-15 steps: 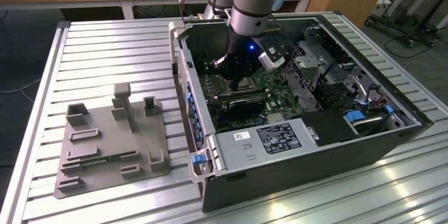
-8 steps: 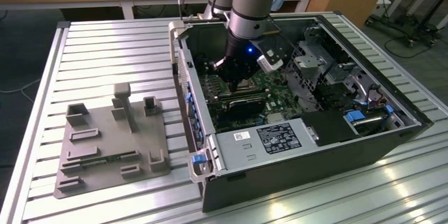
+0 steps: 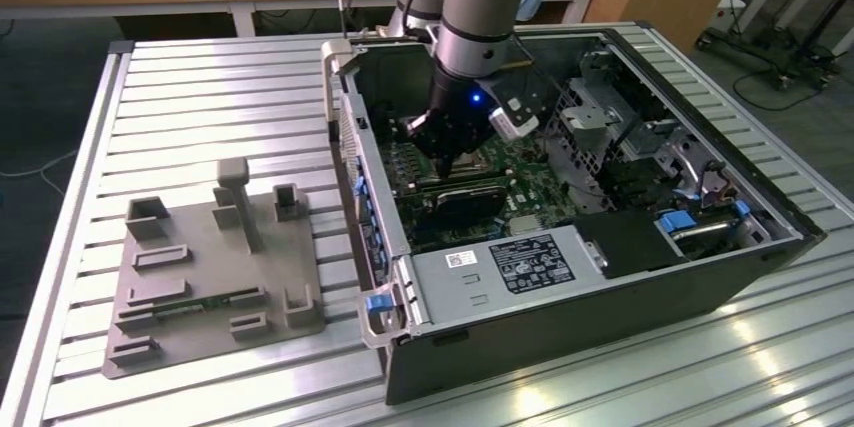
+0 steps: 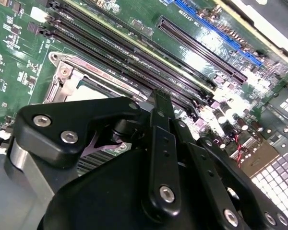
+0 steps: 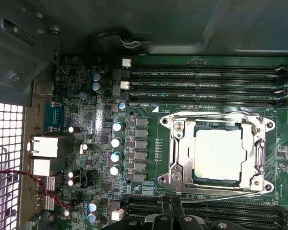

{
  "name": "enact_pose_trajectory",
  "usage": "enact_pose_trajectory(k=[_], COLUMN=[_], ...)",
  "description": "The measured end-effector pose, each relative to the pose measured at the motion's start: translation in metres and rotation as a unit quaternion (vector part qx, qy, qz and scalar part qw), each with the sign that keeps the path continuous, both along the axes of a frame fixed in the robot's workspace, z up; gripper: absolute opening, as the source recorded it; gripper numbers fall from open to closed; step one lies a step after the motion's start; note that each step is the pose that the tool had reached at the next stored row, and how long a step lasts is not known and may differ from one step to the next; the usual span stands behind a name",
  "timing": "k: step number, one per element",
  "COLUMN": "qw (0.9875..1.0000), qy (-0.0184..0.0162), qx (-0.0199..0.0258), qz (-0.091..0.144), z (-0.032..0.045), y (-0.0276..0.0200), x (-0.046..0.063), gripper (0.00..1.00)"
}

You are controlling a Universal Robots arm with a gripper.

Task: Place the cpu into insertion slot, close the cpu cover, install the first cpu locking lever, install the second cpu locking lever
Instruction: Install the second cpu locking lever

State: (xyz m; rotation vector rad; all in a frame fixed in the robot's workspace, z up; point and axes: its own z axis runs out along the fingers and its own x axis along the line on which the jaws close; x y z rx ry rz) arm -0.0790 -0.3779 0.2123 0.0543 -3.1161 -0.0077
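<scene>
A ribbed metal bench (image 3: pixel 200 97) carries the open computer case (image 3: pixel 601 277), standing toward its right edge in the exterior view. The cpu (image 5: pixel 217 154) sits in the insertion slot (image 5: pixel 175 165), the cpu cover (image 5: pixel 216 118) closed around it. The pincer (image 4: pixel 161 103) is clenched. Pressing off-line could scrape the memory slots (image 4: pixel 134 57) nearby.

White label (image 3: pixel 531 259) on power-supply box: print too small, perhaps unreadable; some legible text on the motherboard.
</scene>
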Motion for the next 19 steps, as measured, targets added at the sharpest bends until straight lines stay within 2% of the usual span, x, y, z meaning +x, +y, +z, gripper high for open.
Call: enact_pose_trajectory(k=[5,10,12,14,17,19], qw=[1.0,1.0,1.0,0.9999,0.9997,0.9996], qy=[0.0,0.0001,0.0001,0.0001,0.0,0.0], qx=[0.0036,0.0044,0.0067,0.0126,0.0245,0.03], qz=[0.0,0.0,0.0,0.0,0.0,0.0], z=[-0.0026,-0.0056,-0.0057,-0.0059,-0.0064,-0.0069], y=[0.0,0.0,0.0,0.0,0.0,0.0], x=[-0.0026,-0.0031,-0.0031,-0.003,-0.003,-0.003], gripper=[0.11,0.11,0.11,0.11,0.11,0.11])
